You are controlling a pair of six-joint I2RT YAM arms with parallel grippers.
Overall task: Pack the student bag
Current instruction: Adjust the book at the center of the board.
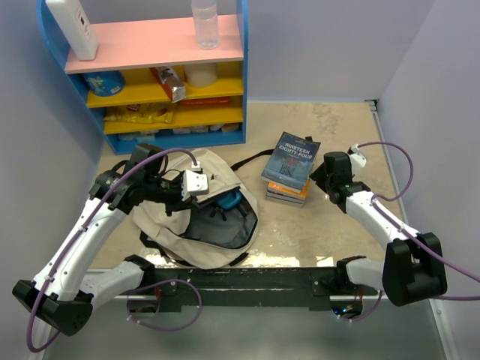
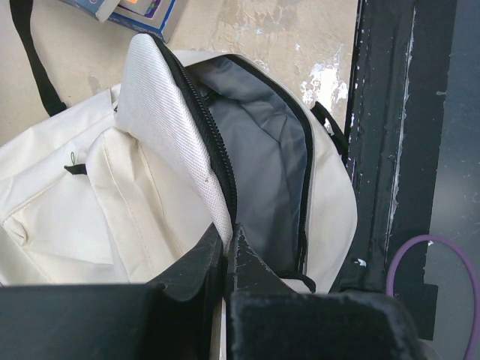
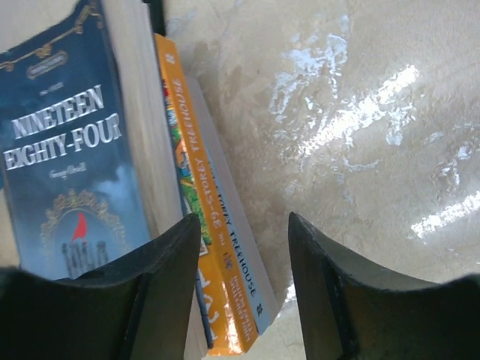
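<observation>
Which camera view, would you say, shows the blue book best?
Right wrist: the blue book fills its left side, title legible. Top external shows it whole but small, atop a stack. Left wrist catches only the stack's corner.

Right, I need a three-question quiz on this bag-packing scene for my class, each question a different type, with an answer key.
1. True or false: the student bag is zipped shut.
2. Which book tops the stack beside the bag? A) Nineteen Eighty-Four B) an atlas C) a dictionary
3. Fill in: the left arm's jaws are shut on the bag's ____.

Key: 1 false, its grey lining shows. 2 A. 3 flap, at the edge of the opening.
</observation>
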